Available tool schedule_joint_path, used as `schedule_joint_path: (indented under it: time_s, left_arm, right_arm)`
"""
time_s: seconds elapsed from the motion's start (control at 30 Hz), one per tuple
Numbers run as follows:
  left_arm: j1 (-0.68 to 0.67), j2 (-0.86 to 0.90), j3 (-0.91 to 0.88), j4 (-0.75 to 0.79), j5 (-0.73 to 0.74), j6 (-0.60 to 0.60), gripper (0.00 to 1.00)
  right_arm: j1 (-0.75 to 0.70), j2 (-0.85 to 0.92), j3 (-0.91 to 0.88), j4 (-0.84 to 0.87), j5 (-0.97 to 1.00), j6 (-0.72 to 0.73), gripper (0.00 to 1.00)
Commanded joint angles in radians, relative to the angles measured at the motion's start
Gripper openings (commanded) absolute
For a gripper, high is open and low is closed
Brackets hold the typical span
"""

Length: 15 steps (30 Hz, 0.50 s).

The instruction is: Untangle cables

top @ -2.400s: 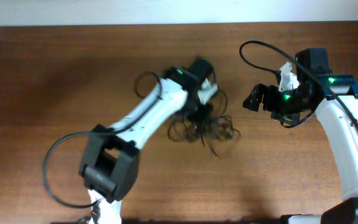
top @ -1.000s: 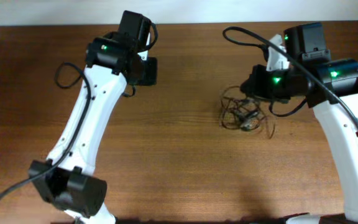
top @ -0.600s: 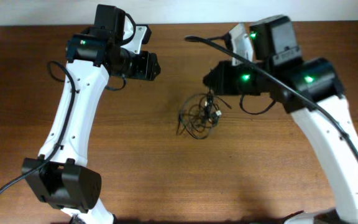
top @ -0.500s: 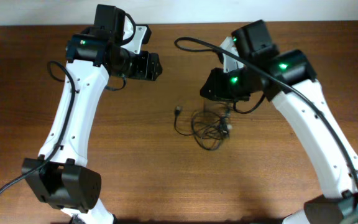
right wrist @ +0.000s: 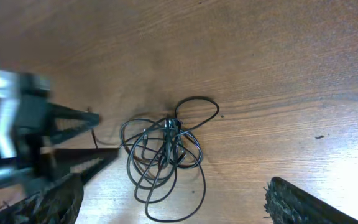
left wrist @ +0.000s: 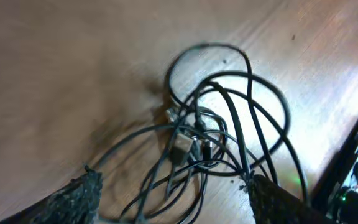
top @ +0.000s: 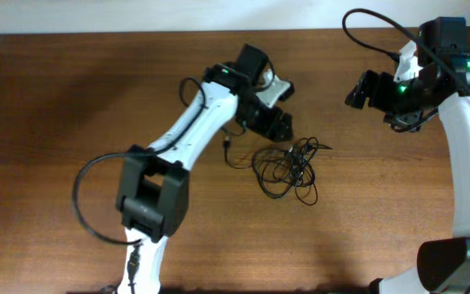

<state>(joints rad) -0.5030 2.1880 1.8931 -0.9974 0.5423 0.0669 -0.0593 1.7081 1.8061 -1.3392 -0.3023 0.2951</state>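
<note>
The cables (top: 288, 166) lie in a loose black knot on the wooden table (top: 47, 122), with one plug end (top: 228, 144) trailing left. My left gripper (top: 277, 127) hovers just above and left of the knot, open. In the left wrist view the cables (left wrist: 211, 140) spread between and ahead of its dark fingertips (left wrist: 79, 194), untouched by the gripper (left wrist: 173, 202). My right gripper (top: 360, 90) is open, up at the far right, away from the knot. Its wrist view looks down on the cables (right wrist: 164, 154) from a height, with the gripper (right wrist: 173, 205) holding nothing.
The left arm's white links (top: 194, 135) stretch diagonally from the front edge to the knot. In the right wrist view the left gripper's fingers (right wrist: 73, 140) point at the knot from the left. The right arm's thick black cable (top: 374, 33) loops near the back edge.
The right gripper let go of the knot and drew back to the far right, opening. The left arm swung from the back left to the knot, its gripper now closing. The knot now rests on the table.
</note>
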Motion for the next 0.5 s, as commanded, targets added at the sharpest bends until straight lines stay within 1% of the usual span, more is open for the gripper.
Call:
schedule_joint_path:
  time_s: [0.0,0.1,0.17,0.2,0.27,0.33,0.37,0.43,0.47]
  left_arm:
    - [-0.081,0.074,0.006,0.019,0.023,0.016,0.66]
    - [-0.134,0.100,0.006,0.058,0.023,0.016,0.54]
    - [-0.136,0.100,0.006,0.067,0.021,0.016,0.43]
    - [-0.136,0.101,0.006,0.070,0.018,0.017,0.41]
    - [-0.141,0.101,0.006,0.073,0.008,0.017,0.79]
    - [-0.139,0.101,0.014,0.077,0.020,0.017,0.81]
    - [-0.099,0.101,0.069,0.068,0.097,0.017,0.86]
    - [-0.024,0.101,0.146,0.058,0.221,0.017,0.87]
    - [0.002,0.101,0.158,0.058,0.289,0.016,0.86]
  right_arm:
    - [0.000,-0.017,0.010,0.000,0.012,-0.030,0.95]
    - [0.000,-0.016,0.010,-0.001,0.013,-0.031,0.95]
    - [0.000,-0.016,0.010,-0.001,0.013,-0.031,0.95]
    - [0.000,-0.016,0.010,-0.001,0.013,-0.031,0.95]
    - [0.000,-0.016,0.010,-0.002,0.013,-0.031,0.95]
    - [0.000,-0.016,0.010,-0.004,0.013,-0.034,0.95]
    - [0.000,-0.016,0.010,-0.002,0.012,-0.034,0.95]
    - [0.000,-0.016,0.010,-0.002,0.012,-0.034,0.95]
    - [0.000,-0.016,0.010,-0.003,0.012,-0.034,0.95]
